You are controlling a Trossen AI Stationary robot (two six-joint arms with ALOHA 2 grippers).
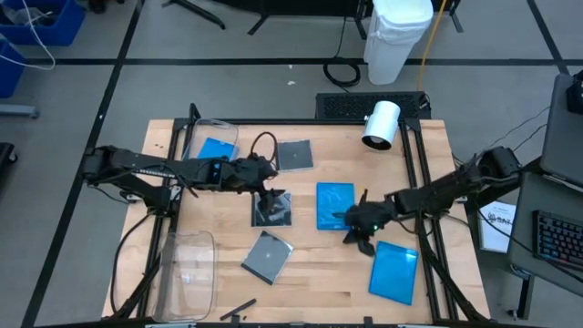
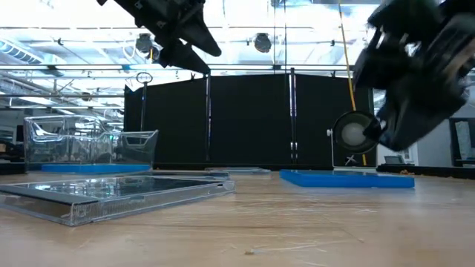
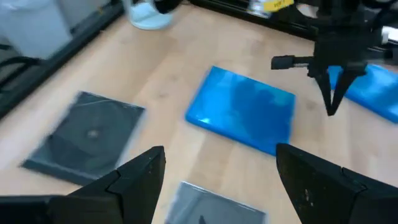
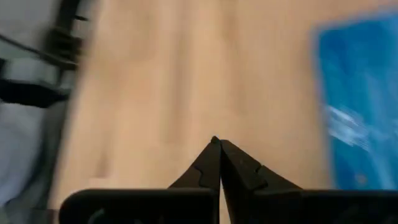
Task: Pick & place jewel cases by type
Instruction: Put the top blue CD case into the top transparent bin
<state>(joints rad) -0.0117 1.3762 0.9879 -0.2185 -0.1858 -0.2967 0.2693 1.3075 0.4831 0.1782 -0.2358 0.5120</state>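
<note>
Blue case (image 4: 357,106) blurred, edge-cropped.

Lay scattered on table (image 1: 310,282): jewel cases (image 1: 334,205) mid-board, one inside far-left bin (image 1: 206,137), another near right edge.

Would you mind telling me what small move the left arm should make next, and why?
Probably move the left gripper right and down, toward the blue case: its fingers stand open above the grey case at the table's middle, with nothing held. The right gripper is shut and empty beside the blue case.
</note>
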